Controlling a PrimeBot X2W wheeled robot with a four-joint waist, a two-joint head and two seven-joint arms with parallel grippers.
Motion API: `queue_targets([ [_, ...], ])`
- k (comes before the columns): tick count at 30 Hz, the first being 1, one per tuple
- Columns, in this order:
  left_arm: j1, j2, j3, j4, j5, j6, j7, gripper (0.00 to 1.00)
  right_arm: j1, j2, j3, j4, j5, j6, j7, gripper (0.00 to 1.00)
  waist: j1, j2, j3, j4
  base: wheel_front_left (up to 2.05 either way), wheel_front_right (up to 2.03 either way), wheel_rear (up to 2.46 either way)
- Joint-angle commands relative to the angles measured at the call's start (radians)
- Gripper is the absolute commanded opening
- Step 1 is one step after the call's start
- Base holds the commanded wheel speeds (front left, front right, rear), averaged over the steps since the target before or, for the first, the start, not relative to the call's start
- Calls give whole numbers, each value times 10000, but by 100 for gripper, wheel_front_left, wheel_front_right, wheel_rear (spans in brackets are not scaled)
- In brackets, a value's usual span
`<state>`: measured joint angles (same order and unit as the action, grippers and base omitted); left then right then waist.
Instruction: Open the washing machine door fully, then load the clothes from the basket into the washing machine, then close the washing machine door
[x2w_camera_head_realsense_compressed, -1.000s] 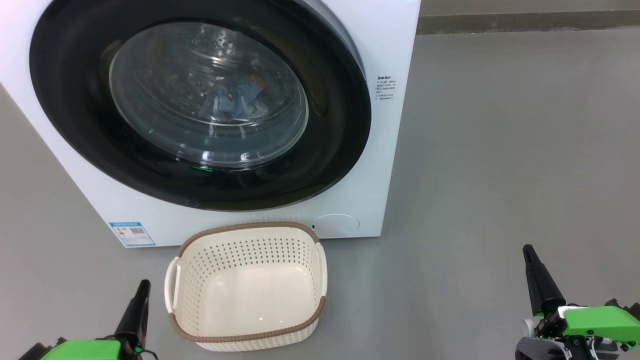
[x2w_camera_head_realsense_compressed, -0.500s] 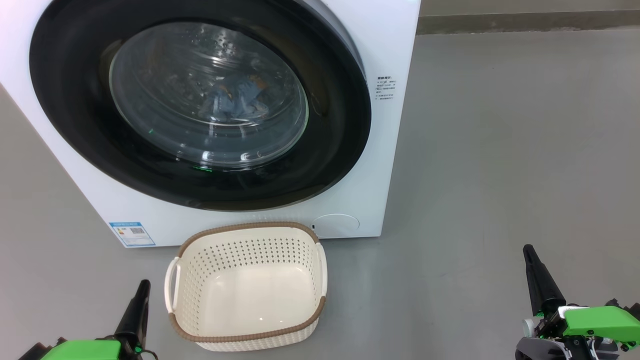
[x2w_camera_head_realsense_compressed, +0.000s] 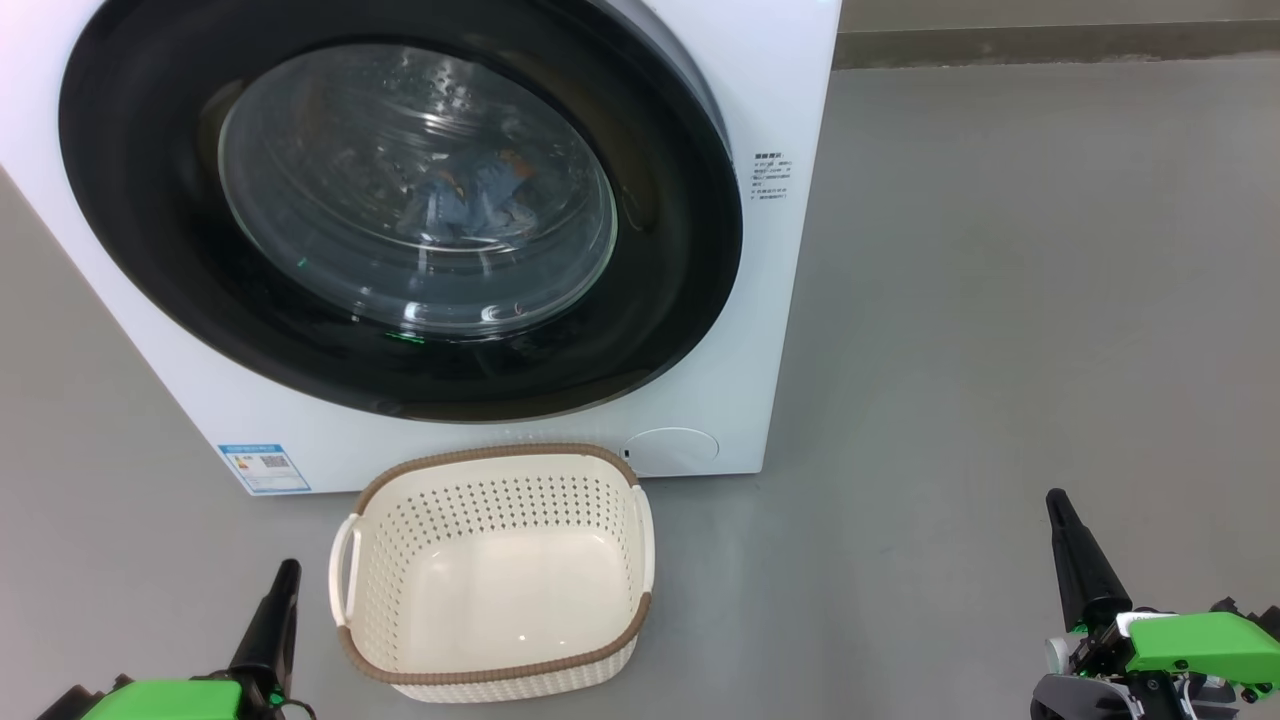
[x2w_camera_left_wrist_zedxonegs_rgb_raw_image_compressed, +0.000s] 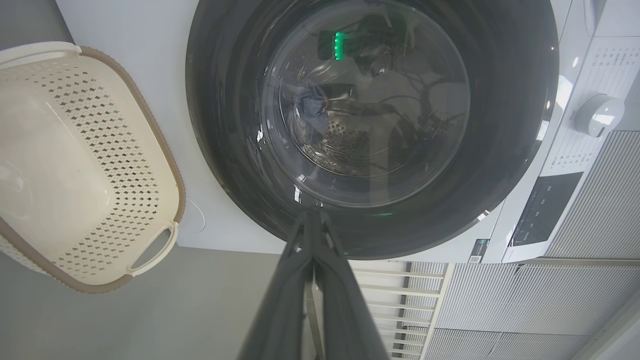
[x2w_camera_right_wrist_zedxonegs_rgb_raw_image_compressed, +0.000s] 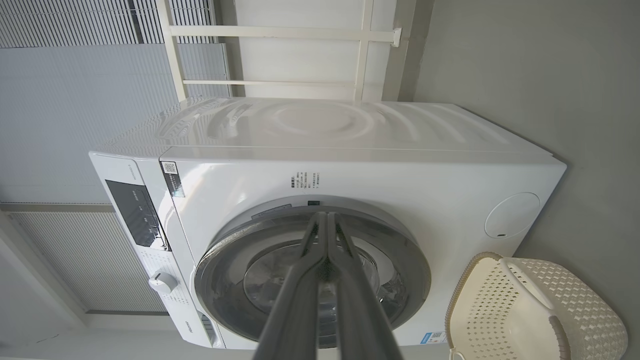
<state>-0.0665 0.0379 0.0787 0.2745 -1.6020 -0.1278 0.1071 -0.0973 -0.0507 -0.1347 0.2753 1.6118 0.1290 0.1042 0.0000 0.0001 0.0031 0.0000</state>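
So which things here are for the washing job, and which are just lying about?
For the job:
washing machine
its round door
clothes, seen through the glass
basket, empty

Just there:
blue label sticker
round cap
dial
white railing

You're in a laundry corner of a plain, bare room. A white front-loading washing machine (x2w_camera_head_realsense_compressed: 785, 300) stands on a smooth grey floor (x2w_camera_head_realsense_compressed: 1000, 300), with a dial (x2w_camera_right_wrist_zedxonegs_rgb_raw_image_compressed: 162, 282) and a dark control panel (x2w_camera_right_wrist_zedxonegs_rgb_raw_image_compressed: 132, 210) on its front. Just before the washing machine sits a cream perforated basket (x2w_camera_head_realsense_compressed: 490, 500). Behind the washing machine run pale ribbed wall panels (x2w_camera_right_wrist_zedxonegs_rgb_raw_image_compressed: 75, 100) and a white barred frame (x2w_camera_right_wrist_zedxonegs_rgb_raw_image_compressed: 280, 32).
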Motion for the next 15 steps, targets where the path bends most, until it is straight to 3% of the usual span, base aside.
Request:
queue_targets([
  [1, -416, 131, 352, -292, -65, -29, 62, 0, -106, -8, 217, -306, -26, 17, 84, 0, 0, -1, 0, 0, 0, 0, 0],
  [15, -416, 129, 354, -293, -63, -29, 64, 0, -106, -5, 213, -305, -29, 17, 87, 0, 0, -1, 0, 0, 0, 0, 0],
])
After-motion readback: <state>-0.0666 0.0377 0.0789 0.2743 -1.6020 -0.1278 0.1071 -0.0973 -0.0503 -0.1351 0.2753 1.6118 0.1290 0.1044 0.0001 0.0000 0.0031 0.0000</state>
